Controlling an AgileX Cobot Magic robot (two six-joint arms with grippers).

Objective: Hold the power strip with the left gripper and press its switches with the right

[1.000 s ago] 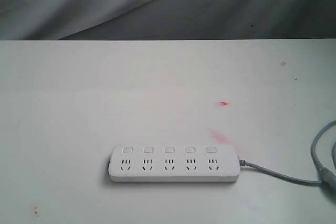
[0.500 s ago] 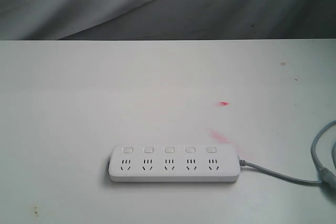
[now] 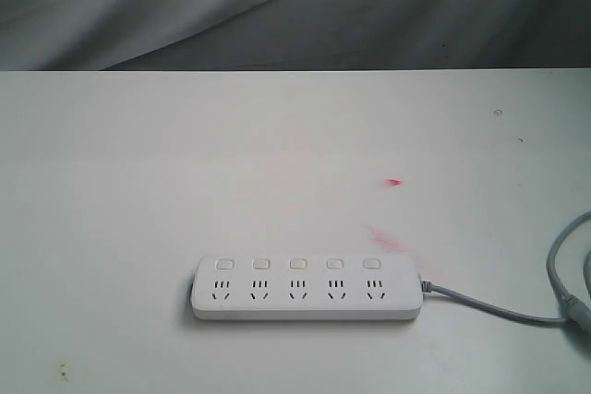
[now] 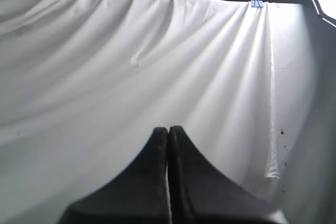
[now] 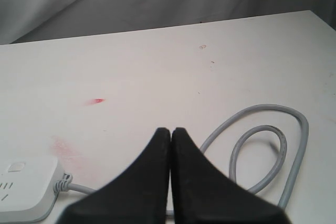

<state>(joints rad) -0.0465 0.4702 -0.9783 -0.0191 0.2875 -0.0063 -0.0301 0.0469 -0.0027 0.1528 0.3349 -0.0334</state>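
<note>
The white power strip (image 3: 307, 289) lies flat on the white table near the front, its five switches (image 3: 297, 264) in a row along its far side. Its grey cord (image 3: 489, 306) runs off to the right. No arm shows in the exterior view. In the right wrist view my right gripper (image 5: 170, 130) is shut with nothing in it, above the table near the strip's cord end (image 5: 26, 184) and the looped cord (image 5: 268, 150). In the left wrist view my left gripper (image 4: 168, 128) is shut and empty, facing a white cloth; the strip is out of that view.
A small red mark (image 3: 394, 182) and a pink smear (image 3: 386, 240) stain the table (image 3: 138, 191) behind the strip. A grey cloth backdrop (image 3: 295, 6) hangs past the far edge. A blue binder clip (image 4: 256, 1) holds the white cloth.
</note>
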